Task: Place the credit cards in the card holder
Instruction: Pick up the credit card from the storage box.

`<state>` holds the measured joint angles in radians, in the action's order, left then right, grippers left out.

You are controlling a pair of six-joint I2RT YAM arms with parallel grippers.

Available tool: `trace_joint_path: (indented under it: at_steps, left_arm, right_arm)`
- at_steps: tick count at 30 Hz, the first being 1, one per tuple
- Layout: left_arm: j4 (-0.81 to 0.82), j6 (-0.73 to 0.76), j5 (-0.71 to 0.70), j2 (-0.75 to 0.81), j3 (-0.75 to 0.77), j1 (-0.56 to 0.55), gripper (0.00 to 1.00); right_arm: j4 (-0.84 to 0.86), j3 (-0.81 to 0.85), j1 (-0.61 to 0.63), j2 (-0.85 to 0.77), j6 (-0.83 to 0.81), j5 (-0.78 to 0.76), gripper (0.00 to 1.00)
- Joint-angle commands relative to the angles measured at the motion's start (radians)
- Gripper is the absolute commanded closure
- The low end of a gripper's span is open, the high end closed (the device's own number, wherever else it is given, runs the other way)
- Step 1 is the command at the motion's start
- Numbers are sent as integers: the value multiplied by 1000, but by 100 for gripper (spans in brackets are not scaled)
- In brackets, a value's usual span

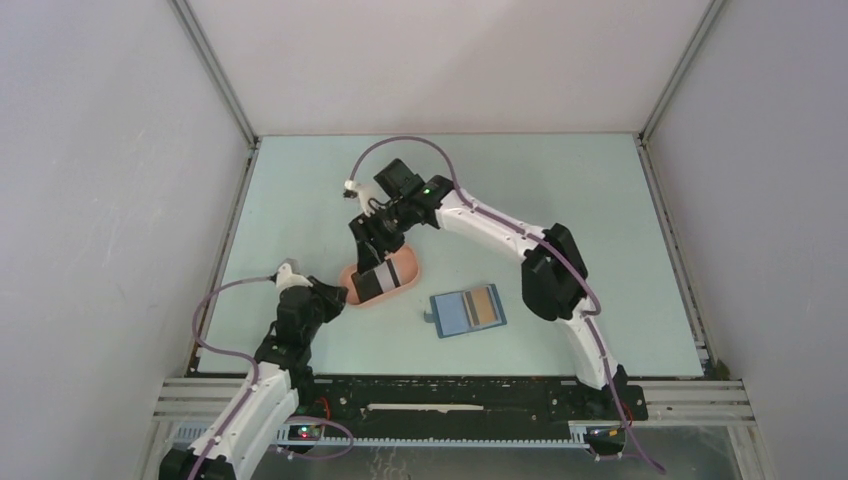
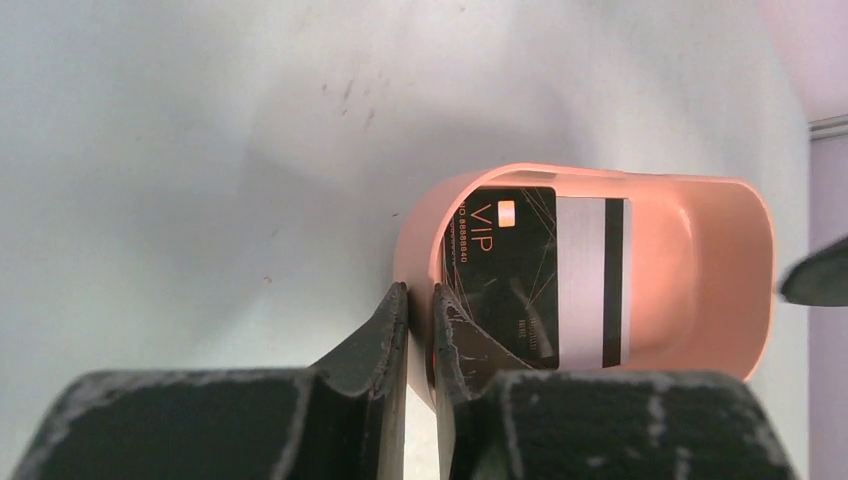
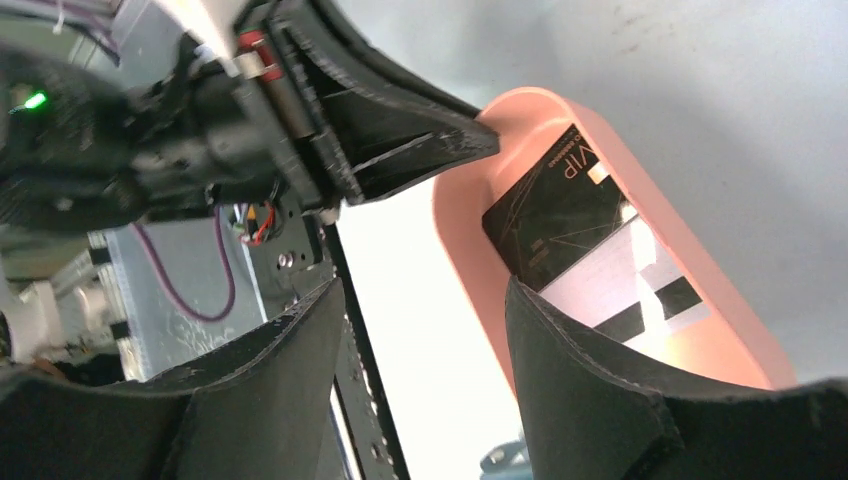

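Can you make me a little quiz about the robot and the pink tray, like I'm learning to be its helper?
1. True or false: the black card lies inside the pink tray.
2. Pick one: what does the left claw pinch? A the pink tray's rim; B a spoon; C nothing at all.
3. Fill the gap: the right claw hangs over the tray with its jaws ____.

Key: 1 true. 2 A. 3 open.
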<state>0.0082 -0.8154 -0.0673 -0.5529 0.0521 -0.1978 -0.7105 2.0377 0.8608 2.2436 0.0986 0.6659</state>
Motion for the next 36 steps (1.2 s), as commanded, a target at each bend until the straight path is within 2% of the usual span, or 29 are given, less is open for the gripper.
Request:
trace_joint_path:
  at_steps: [1, 6, 11, 17, 24, 28, 32, 36]
  left_arm:
    - [237, -32, 14, 19, -36, 0, 100]
    - [426, -94, 94, -52, -82, -1, 100]
    - [540, -157, 145, -137, -93, 0, 100]
    - [563, -198, 153, -180, -84, 0, 100]
    - [417, -181, 71, -215, -12, -18, 100]
    - [298, -170, -41, -242, 49, -71, 100]
    - [200, -180, -152, -254, 93, -140, 100]
    - [159, -196, -191, -272, 119, -172, 100]
  right_arm:
    - [-95, 52, -26, -113, -188, 62, 31]
    - [-119, 50, -48, -148, -227, 93, 31]
    - [-141, 44, -51, -157, -252, 65, 32]
    - [-116, -8, -23, -177, -237, -119, 32]
    - [-52, -53, -15, -171, -186, -355, 33]
    - [-18, -76, -9, -135, -130, -459, 31]
    - [23, -107, -3, -106, -51, -495, 24]
    - [26, -110, -12, -51, 9, -411, 23]
